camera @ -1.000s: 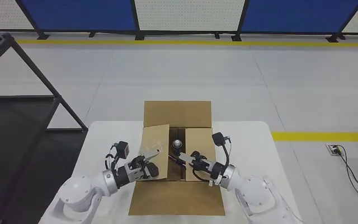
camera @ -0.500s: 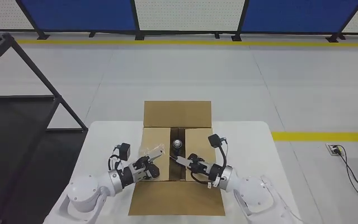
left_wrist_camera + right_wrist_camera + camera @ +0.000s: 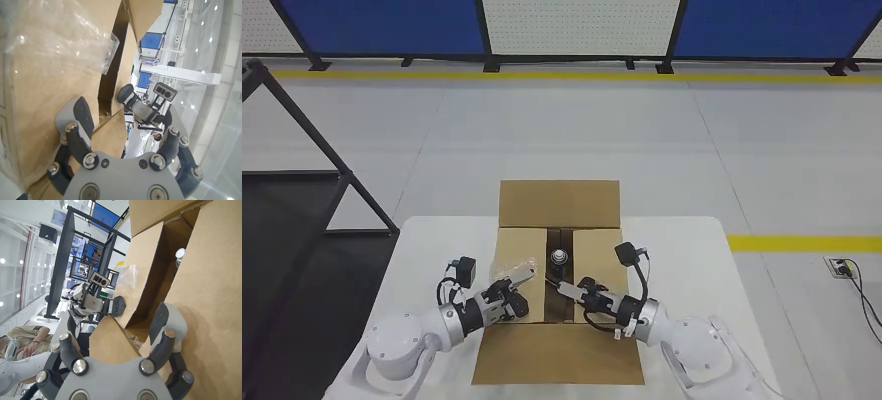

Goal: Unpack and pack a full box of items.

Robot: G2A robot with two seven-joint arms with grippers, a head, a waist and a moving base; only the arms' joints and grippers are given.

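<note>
Two side flaps are folded in over the box (image 3: pixel 558 355), which sits mid-bench (image 3: pixel 692 250) with its opening facing up. Its end flaps (image 3: pixel 560 205) lie open, one away from the robot and one toward it, so the cardboard's long axis runs from near to far. The slot between the left flap (image 3: pixel 532 245) and the right flap (image 3: pixel 600 255) runs the same way.

Locate the left gripper (image 3: pixel 514 290) at the near end of the left flap. Its fingers (image 3: pixel 83 115) are spread apart, and one pad lies close against the flap face. Locate the right gripper (image 3: pixel 564 288) at the near end of the slot. Its fingers (image 3: pixel 162 321) are also apart: one hangs just over the right flap, and the tip of the other is hidden. Neither holds anything.

A clear plastic bag (image 3: pixel 507 268) lies on the left flap, just beyond the left fingers.

Use the top view to find the bottle (image 3: pixel 558 258) in the slot, seen cap-on. Use the right wrist view to confirm that it stands upright inside the box, partly behind the edge of the right flap. The left wrist view shows the bag at close range, and the right gripper beyond the slot.
</note>
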